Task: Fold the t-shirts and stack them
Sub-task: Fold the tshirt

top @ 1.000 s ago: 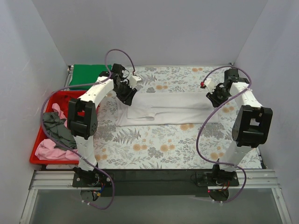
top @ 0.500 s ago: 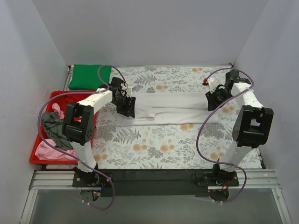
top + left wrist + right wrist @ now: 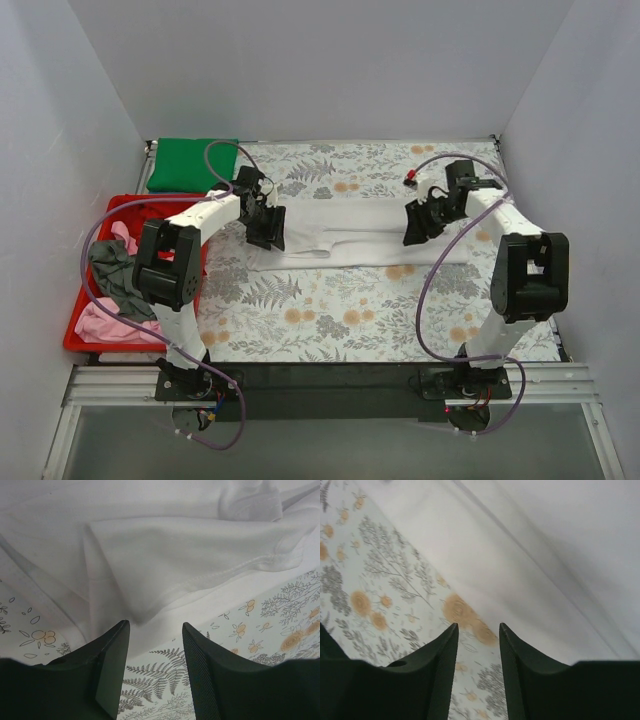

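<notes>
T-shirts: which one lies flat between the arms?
The white one, stretched across the floral cloth; green sits folded at the back, pink and grey crumpled in the bin.

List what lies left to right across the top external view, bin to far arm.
Red bin → left gripper → middle of the white t-shirt → right gripper.

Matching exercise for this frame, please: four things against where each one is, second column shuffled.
1 white t-shirt
2 green t-shirt
3 pink t-shirt
4 right gripper

A in the red bin
B folded, far-left corner
C open, above the white t-shirt's edge
D laid flat mid-table

Pairs: 1-D, 2-B, 3-A, 4-C
</notes>
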You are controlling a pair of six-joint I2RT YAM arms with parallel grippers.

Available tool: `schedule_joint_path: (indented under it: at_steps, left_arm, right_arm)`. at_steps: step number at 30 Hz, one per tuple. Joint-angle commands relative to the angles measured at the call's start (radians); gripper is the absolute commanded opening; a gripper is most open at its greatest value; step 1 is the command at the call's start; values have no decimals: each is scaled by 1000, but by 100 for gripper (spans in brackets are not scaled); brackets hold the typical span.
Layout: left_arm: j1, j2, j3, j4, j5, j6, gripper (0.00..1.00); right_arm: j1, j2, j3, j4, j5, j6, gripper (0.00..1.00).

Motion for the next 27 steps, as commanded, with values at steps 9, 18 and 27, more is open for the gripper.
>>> schedule_joint_path:
  at_steps: [9, 18, 27]
  left_arm:
    - [29, 7, -12, -6, 5, -28, 45]
    - [48, 9, -12, 34, 74, -37, 41]
    - [48, 30, -6, 60, 103, -48, 37]
  right_arm:
    - [356, 55, -38, 528, -64, 581, 58]
    - [447, 205, 10, 603, -42, 692, 58]
    - [476, 245, -13, 649, -1, 749, 59]
